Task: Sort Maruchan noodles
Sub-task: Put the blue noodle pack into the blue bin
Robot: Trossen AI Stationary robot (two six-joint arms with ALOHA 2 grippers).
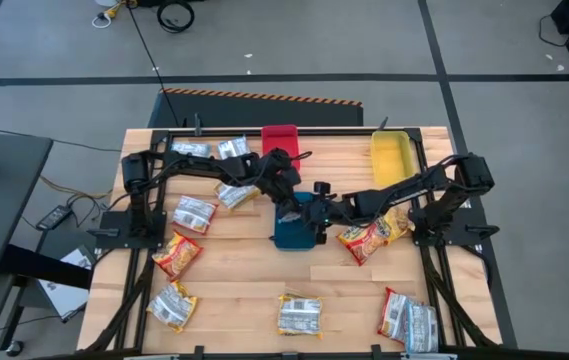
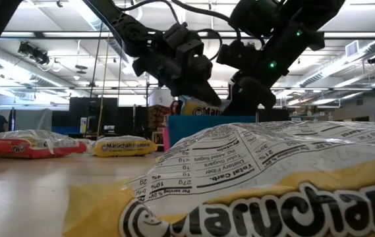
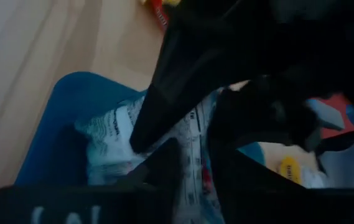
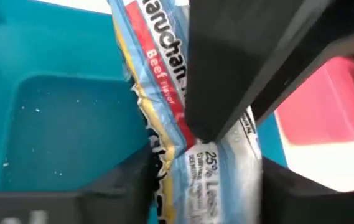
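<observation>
Both grippers meet over the blue tray [image 1: 294, 236] at mid-table, my left gripper [image 1: 286, 196] from the left and my right gripper [image 1: 317, 208] from the right. Between them stands one blue-silver Maruchan packet [image 4: 211, 171], upright above the tray floor [image 4: 58, 130]. It also shows in the low view [image 2: 200, 107] and the left wrist view [image 3: 192, 146]. My left gripper [image 3: 192, 174] is opening and my right gripper [image 4: 204, 183] is closing on it. Other packets lie flat on the table, such as a yellow-orange one [image 1: 374, 236] and a blue-silver one [image 1: 194, 213]. My left gripper eases its pinch on the packet across its flat faces; one finger [image 4: 226, 87] lies over the printed face, the other is hidden behind the packet. The packet is upright, clear of the tray floor. My right gripper has the packet between its fingers [image 4: 133, 186], one at each flat face [image 4: 158, 155]. The plastic is creased and bowed between them. It hangs over the tray, lifted clear.
The red tray [image 1: 279, 138] and the yellow tray [image 1: 394, 155] stand at the far edge. Packets lie along the left side [image 1: 177, 253], the near edge [image 1: 299, 315] and the near right corner [image 1: 409, 322]. One packet fills the low view's foreground [image 2: 273, 178].
</observation>
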